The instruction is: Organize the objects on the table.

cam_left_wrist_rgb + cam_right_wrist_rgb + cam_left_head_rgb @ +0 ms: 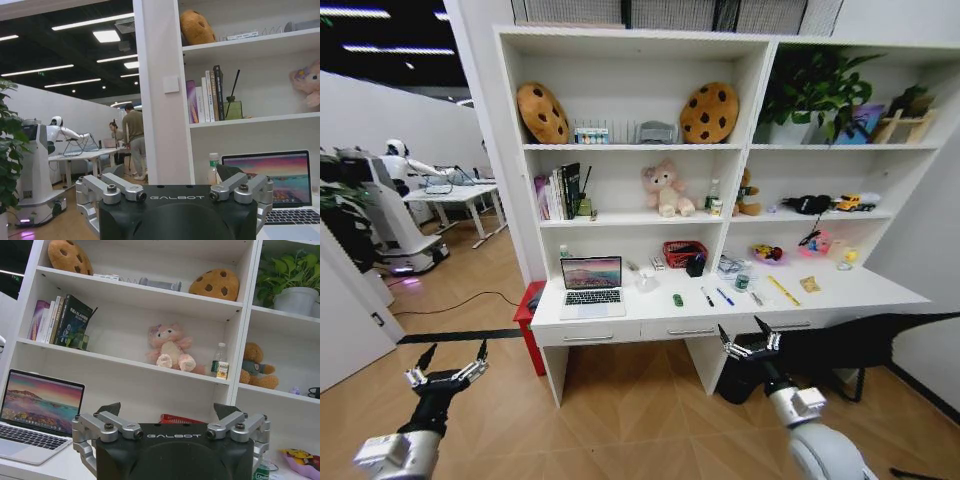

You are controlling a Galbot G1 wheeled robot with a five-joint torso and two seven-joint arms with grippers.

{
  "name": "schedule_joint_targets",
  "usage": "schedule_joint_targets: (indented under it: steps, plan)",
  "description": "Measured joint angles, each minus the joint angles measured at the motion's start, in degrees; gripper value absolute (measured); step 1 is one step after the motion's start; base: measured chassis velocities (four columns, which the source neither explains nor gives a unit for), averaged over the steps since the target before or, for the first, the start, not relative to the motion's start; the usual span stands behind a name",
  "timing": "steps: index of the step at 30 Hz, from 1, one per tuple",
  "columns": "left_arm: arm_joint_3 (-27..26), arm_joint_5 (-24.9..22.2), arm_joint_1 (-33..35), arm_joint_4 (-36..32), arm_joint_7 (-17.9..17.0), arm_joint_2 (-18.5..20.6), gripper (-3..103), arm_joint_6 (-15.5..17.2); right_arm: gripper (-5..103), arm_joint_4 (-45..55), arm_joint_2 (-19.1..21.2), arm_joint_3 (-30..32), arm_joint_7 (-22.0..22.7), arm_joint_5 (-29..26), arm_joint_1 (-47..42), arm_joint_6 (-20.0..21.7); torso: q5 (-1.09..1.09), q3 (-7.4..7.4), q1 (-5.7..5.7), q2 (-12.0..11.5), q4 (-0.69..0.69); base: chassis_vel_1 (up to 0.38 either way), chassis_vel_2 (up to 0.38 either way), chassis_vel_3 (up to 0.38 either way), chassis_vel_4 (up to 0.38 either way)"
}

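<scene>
Looking down from the head view, the white surface [840, 292] carried an open silver laptop [591, 286] at its left part. To the laptop's right lay a tiny green toy car [678, 299], then a black pen [706, 296] and a blue pen [724, 296], all apart from one another. Behind the car stood a red basket [682, 252]; its contents were too small to make out. Both claws hung well short of the surface, over the wooden floor: the left claw [447, 364] in front of and left of the laptop, the right claw [750, 337] in front of the pens, each with fingers spread and holding nothing.

From the left wrist view, the left claw [176, 186] stood released, and the laptop [285, 192] was cut off at the frame edge behind it.

From the right wrist view, the right claw [170, 421] was likewise released. The laptop [33, 416] sat off to one side, and the red basket [181, 419] was mostly hidden behind the claw's body.
</scene>
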State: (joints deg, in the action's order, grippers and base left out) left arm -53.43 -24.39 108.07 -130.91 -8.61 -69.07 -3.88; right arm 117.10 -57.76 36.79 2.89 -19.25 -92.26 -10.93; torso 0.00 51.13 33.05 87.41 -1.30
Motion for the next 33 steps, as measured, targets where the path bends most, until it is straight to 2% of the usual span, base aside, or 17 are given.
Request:
schedule_joint_targets:
  steps: [33]
  plan:
    - [-0.1,-0.4,0.1,-0.3,0.0,-0.6,100,-0.1,100,0.4,-0.4,0.3,0.0,-0.1,-0.5,0.2,0.0,-0.01,0.0,0.0,0.0,0.0,0.0,0.0,0.0]
